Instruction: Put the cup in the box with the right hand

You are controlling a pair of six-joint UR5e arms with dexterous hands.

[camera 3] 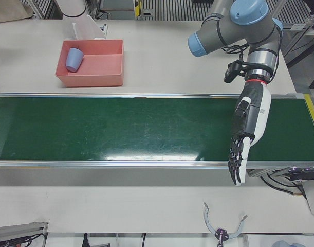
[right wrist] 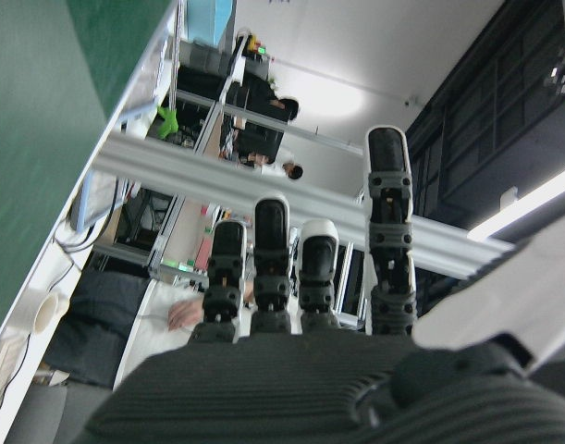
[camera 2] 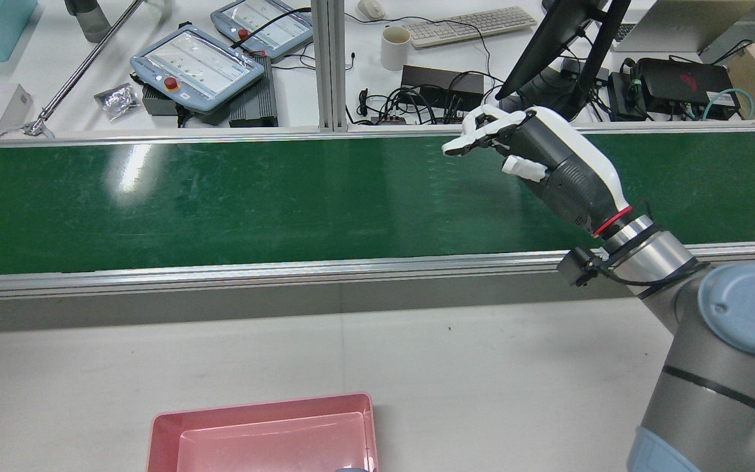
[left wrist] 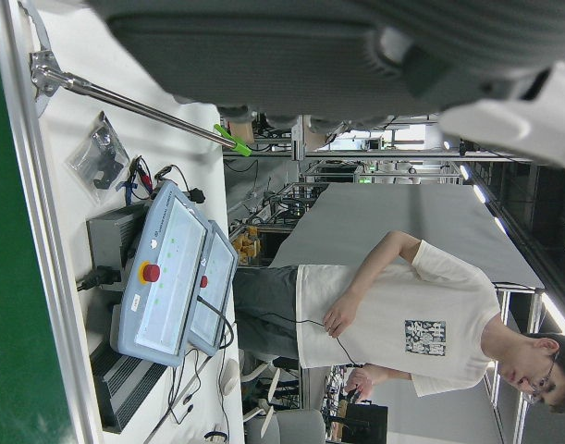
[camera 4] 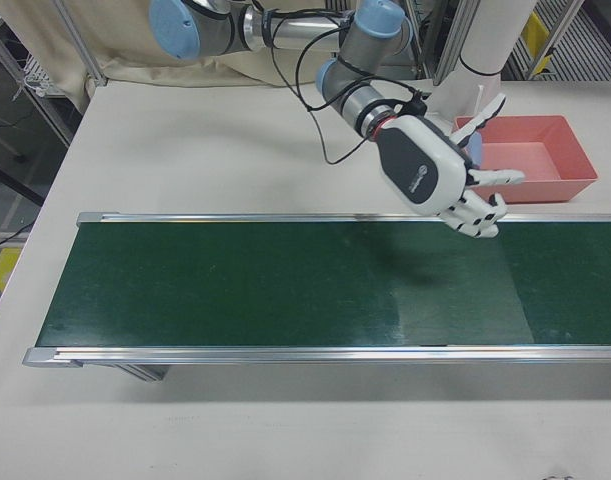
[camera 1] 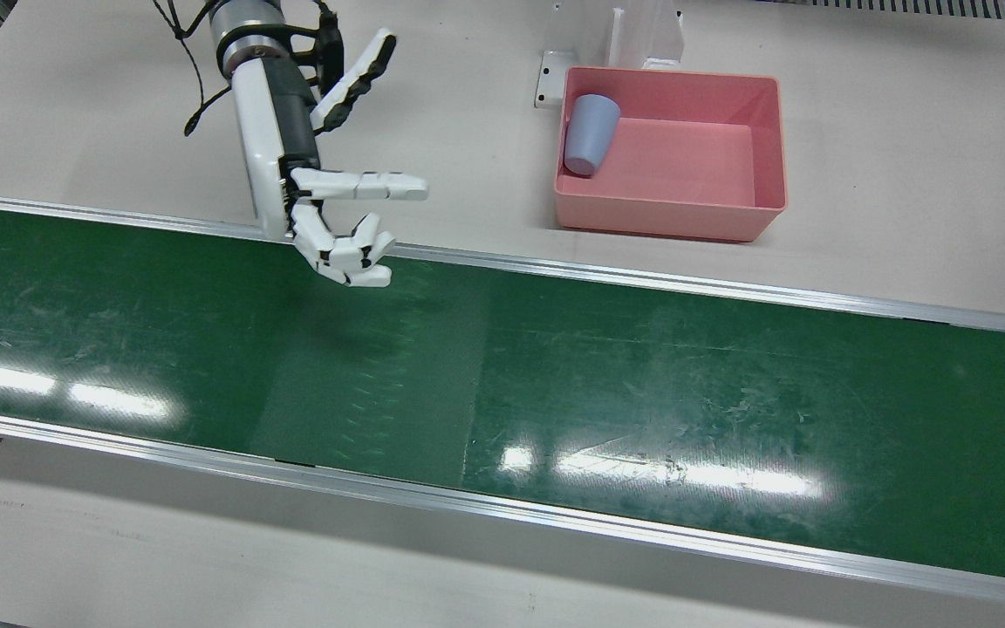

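A pale blue cup (camera 1: 590, 135) lies on its side inside the pink box (camera 1: 668, 214), against the box's left wall in the front view. It also shows in the left-front view (camera 3: 74, 59) in the box (camera 3: 90, 80). My right hand (camera 1: 337, 209) is open and empty, fingers partly curled, over the belt's robot-side edge and well to the left of the box. It also shows in the rear view (camera 2: 535, 164) and the right-front view (camera 4: 440, 180). My left hand (camera 3: 246, 128) hangs open and empty, fingers pointing nearly level, over the belt's operator-side edge, far from the box.
The green conveyor belt (camera 1: 555, 366) runs across the table between metal rails. A white bracket (camera 1: 642, 35) stands right behind the box. Beyond the belt in the rear view lie control pendants (camera 2: 197, 65), a mug (camera 2: 395, 47) and cables.
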